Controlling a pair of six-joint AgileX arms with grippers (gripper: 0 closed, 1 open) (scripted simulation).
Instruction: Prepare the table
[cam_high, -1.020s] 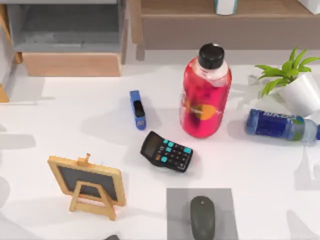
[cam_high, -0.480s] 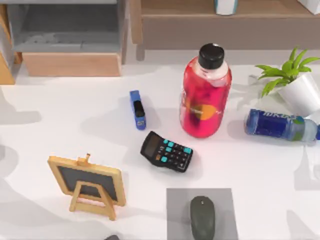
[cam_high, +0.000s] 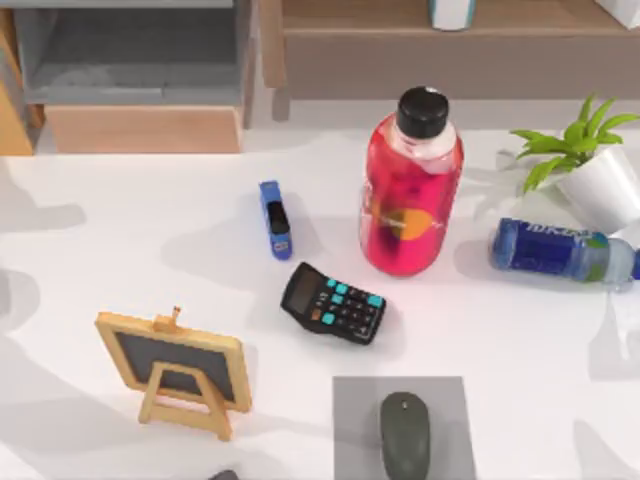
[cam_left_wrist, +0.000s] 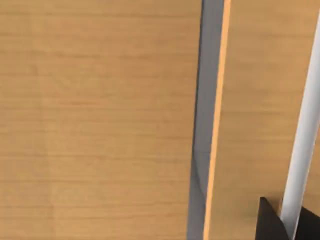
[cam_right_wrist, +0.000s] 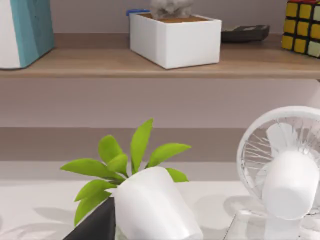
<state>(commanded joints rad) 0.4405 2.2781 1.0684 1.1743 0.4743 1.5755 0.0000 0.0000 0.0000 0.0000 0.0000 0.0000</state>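
A broad white table (cam_high: 120, 250) spreads beneath everything, matte and unmarked, running out past the top view's left, right and near edges. It looks rigid, heavy and fixed, a surface to work on and not something to lift; any hold would go to the objects resting on it. A light-wood and grey shelf cabinet (cam_high: 140, 70) stands along its far edge. The landmark is a tall red bottle (cam_high: 410, 190) with a black cap, upright near the centre. Right of the bottle, a potted plant (cam_high: 600, 170) leans in a white pot, and a blue bottle (cam_high: 560, 250) lies on its side just in front of the plant. A small chalkboard easel (cam_high: 175, 368) stands well to the bottle's near left. A grey pad (cam_high: 352, 430) sits in front of the bottle, carrying a dark mouse (cam_high: 404, 435). A black calculator (cam_high: 333, 302) lies between the bottle and the pad. A blue stapler (cam_high: 275, 218) lies just left of the bottle. The left wrist view faces wood panelling closely; the right wrist view looks at the plant, a shelf and a white fan (cam_right_wrist: 285, 170). Whether either gripper is open or holding anything cannot be told.
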